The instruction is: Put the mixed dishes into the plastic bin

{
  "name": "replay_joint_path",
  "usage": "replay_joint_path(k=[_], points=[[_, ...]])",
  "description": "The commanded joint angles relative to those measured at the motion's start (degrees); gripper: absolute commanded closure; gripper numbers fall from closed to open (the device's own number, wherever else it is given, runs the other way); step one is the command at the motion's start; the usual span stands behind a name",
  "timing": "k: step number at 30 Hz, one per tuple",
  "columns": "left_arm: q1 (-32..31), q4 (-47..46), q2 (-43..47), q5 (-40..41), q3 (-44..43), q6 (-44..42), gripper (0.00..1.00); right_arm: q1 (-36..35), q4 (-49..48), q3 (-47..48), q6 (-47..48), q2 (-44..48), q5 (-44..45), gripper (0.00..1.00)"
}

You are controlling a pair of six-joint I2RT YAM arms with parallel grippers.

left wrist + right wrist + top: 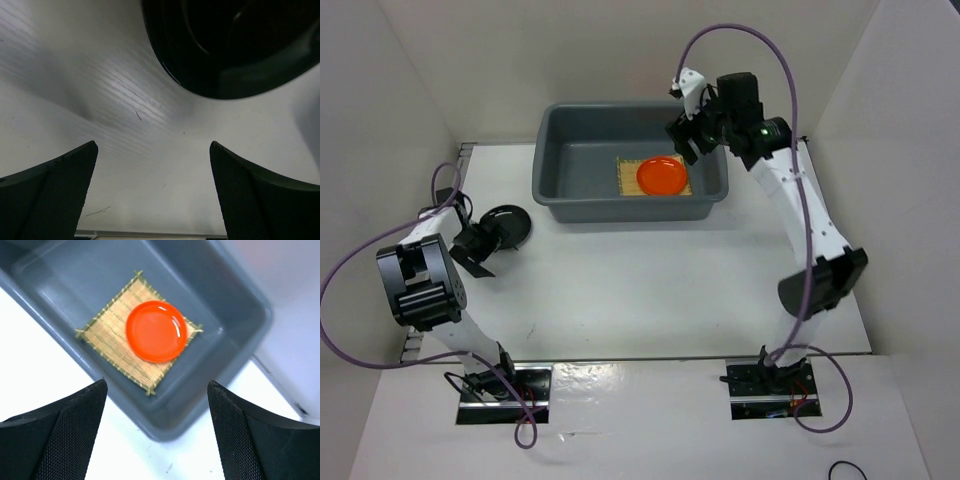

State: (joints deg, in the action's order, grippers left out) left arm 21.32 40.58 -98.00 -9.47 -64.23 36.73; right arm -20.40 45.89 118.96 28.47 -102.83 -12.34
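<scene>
One orange plate (661,176) on mat (626,179) in bin (580,170).

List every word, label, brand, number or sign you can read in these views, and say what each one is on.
None: no readable text shows in any view.
The plastic bin, bamboo mat, orange plate and black plate carry no visible markings.

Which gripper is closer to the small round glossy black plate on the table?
Left. The left gripper sits just beside the small round glossy black plate; the right gripper hovers above the blue-grey plastic bin, far across.
</scene>
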Motion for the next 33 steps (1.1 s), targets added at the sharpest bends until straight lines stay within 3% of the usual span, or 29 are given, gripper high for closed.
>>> replay_joint_path(k=[1, 8, 16, 18, 20, 24, 25, 28, 33], points=[[1.6, -5.6, -0.7, 4.2, -0.8, 4.6, 0.03, -0.5, -3.9, -9.0, 0.8, 9.1, 4.8, 0.14], [2.1, -17.9, -2.9, -1.4, 3.5, 12.2, 0.05, 0.2, -7.3, -26.5, -2.4, 25.0, 11.8, 0.11], [4.4, -29.1, -9.8, -9.3, 6.2, 14.1, 0.14, 2.6, -11.9, -45.4, -6.1, 42.9, 20.1, 0.11], [5.0, -31.2, -10.4, -9.9, 7.4, 14.8, 0.22, 2.6, -14.5, -51.4, -6.6, 46.6, 22.3, 0.05], [5.0, -31.2, -10.4, -9.9, 8.1, 14.8, 0.3, 2.6, -15.8, -57.0, -7.2, 51.2, 24.0, 0.05], [5.5, -31.2, -10.9, -10.5, 8.1, 13.5, 0.65, 2.6, -19.2, -65.2, -7.8, 55.8, 29.5, 0.05], [5.5, -31.2, -10.9, -10.5, 8.1, 13.5, 0.8, 2.6, -20.3, -66.6, -7.8, 56.6, 33.1, 0.05], [6.0, -30.3, -8.9, -10.5, 8.1, 12.8, 1.0, 2.6, -22.9, -72.3, -7.2, 59.1, 36.5, 0.03], [6.6, -22.8, 0.7, -4.4, 3.4, 14.2, 1.0, 2.6, -25.7, -79.4, -9.5, 63.7, 35.2, 0.03]])
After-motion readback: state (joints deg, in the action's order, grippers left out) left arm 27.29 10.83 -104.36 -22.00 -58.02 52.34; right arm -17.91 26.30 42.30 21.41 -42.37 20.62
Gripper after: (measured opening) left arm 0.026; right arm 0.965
